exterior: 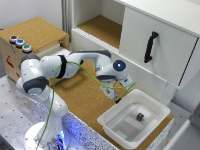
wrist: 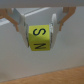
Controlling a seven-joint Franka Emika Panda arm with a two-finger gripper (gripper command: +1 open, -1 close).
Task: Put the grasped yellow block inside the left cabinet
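Observation:
In the wrist view a yellow block (wrist: 39, 38) with black letters sits clamped between the two fingers (wrist: 22, 25) of my gripper (wrist: 39, 33), lifted above the cork surface. In the exterior view my gripper (exterior: 110, 90) points down over the cork tabletop, just in front of the cabinet's white base, and the block is barely visible there. The left cabinet (exterior: 102, 28), an open white-walled compartment with a cork-brown floor, lies higher up and toward the exterior view's left of my gripper.
A white door with a black handle (exterior: 150, 47) closes the compartment on the exterior view's right. A white bin (exterior: 118, 128) holding a small dark object (exterior: 140, 116) stands just below my gripper. A cork box with three coloured buttons (exterior: 20, 43) is at the far left.

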